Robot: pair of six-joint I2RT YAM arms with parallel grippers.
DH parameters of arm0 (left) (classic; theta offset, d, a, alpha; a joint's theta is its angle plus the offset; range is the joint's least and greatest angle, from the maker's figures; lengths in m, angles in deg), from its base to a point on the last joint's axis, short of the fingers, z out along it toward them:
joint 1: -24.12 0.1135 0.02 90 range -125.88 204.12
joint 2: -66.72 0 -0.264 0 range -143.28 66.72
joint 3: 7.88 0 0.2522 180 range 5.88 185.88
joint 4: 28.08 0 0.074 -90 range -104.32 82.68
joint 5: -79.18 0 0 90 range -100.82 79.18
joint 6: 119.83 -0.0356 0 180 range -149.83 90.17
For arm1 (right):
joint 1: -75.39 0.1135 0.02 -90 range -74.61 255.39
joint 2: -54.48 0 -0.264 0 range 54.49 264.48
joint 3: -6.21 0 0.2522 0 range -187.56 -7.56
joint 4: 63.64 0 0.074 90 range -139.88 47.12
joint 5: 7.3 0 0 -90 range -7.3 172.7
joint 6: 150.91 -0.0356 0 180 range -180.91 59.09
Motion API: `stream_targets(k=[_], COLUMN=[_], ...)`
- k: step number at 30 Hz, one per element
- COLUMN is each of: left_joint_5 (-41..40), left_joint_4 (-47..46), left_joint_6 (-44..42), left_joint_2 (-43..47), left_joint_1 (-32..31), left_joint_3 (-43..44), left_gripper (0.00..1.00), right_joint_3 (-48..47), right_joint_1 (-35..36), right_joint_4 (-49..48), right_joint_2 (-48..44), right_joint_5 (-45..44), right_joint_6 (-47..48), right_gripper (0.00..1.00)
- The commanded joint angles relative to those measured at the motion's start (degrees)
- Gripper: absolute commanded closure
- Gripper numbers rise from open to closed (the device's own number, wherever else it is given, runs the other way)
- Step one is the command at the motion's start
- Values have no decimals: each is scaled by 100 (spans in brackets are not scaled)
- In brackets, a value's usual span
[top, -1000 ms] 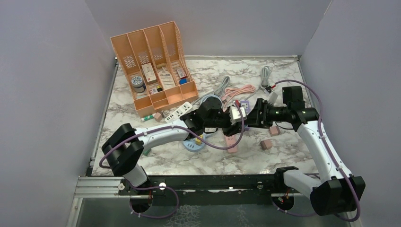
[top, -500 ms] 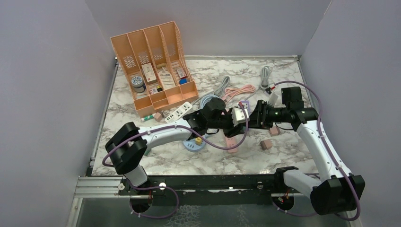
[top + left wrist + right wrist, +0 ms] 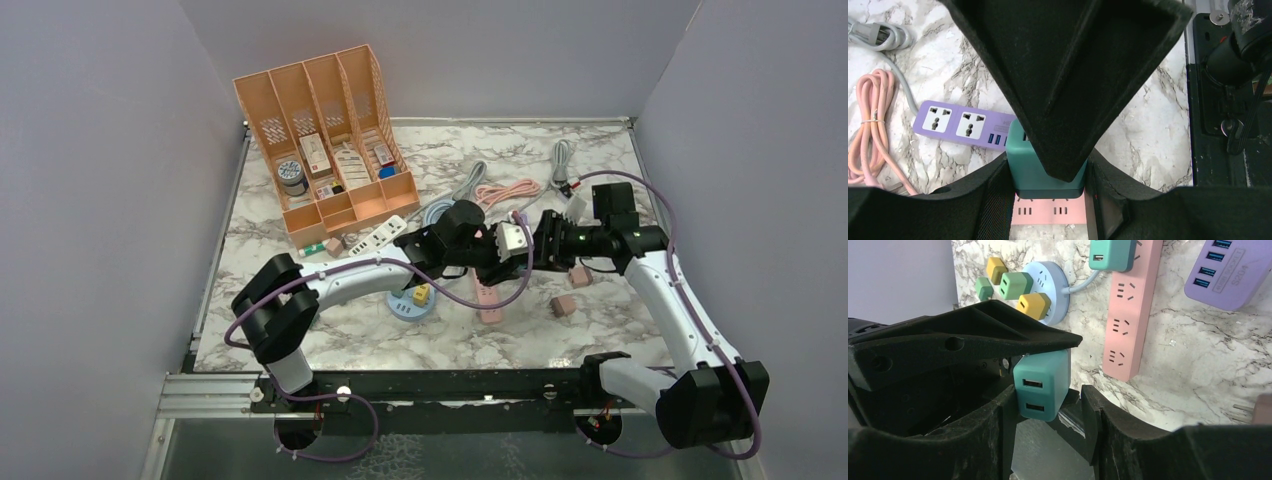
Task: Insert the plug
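A teal USB plug [image 3: 1047, 167] sits between my left gripper's [image 3: 1048, 177] fingers, which are shut on its sides. It hangs above the pink power strip [image 3: 1048, 211]. My right gripper [image 3: 1048, 407] reaches in from the opposite side. Its jaws straddle the same teal plug [image 3: 1042, 385]: one finger lies against it and a gap shows at the other. In the top view the two grippers meet above the pink strip [image 3: 488, 300], left [image 3: 503, 246] and right [image 3: 536, 245]. The plug's prongs are hidden.
A purple power strip [image 3: 960, 123] and a coiled pink cable [image 3: 873, 125] lie behind and to the right of the pink strip. Another teal plug [image 3: 1110, 254] sits in the pink strip's end. A round blue socket hub [image 3: 1055, 295] holds yellow and green plugs. An orange organiser [image 3: 325, 135] stands far left. Small pink blocks [image 3: 562, 305] lie on the right.
My left arm has barely moved and holds the plug between the right gripper's jaws. The right arm has barely moved.
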Motion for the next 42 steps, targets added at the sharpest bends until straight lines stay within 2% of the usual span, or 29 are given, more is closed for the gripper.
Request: stream_targets(k=[1, 4, 7, 9, 12, 14, 16, 19, 25, 33, 37, 42], left_joint_5=[205, 154, 96, 34, -364, -749, -1214, -2165, -3403, -4431, -4845, -5061], left_joint_4=[-768, -750, -732, -767, -779, -713, -568, -603, -409, 1227, 1619, 1936], left_joint_6=[-30, -45, -52, -4, 276, 475, 707, 1004, 1360, 2556, 3247, 3821], left_joint_2=[113, 91, 102, 144, 259, 380, 524, 958, 2117, 3315, 3880, 4393], left_joint_1=[-24, -25, -25, -25, -21, -16, -5, 43, 122, 213, 235, 254], left_joint_3=[524, 546, 507, 432, 264, 118, -10, -452, -1218, -1276, -1699, -2245], left_gripper=[81, 81, 77, 68, 49, 39, 34, 31, 30, 29, 27, 20], right_joint_3=[207, 194, 154, 134, 69, 34, 32, 28, -357, -635, -348, -13], right_joint_1=[66, 71, 84, 84, 79, 84, 84, 103, 326, 1569, 2166, 2741], right_joint_4=[12, -24, -91, -184, -328, -473, -659, -986, -1128, -731, -808, -1191], right_joint_2=[180, 198, 184, 160, 94, 9, -86, -165, -144, 189, 351, 660], right_joint_5=[-603, -589, -592, -577, -635, -628, -669, -789, -1493, -3180, -3664, -3958], right_joint_6=[77, 51, 41, 67, 219, 368, 469, 563, 661, 415, 20, -372], right_gripper=[53, 58, 72, 83, 98, 99, 99, 99, 99, 99, 99, 99])
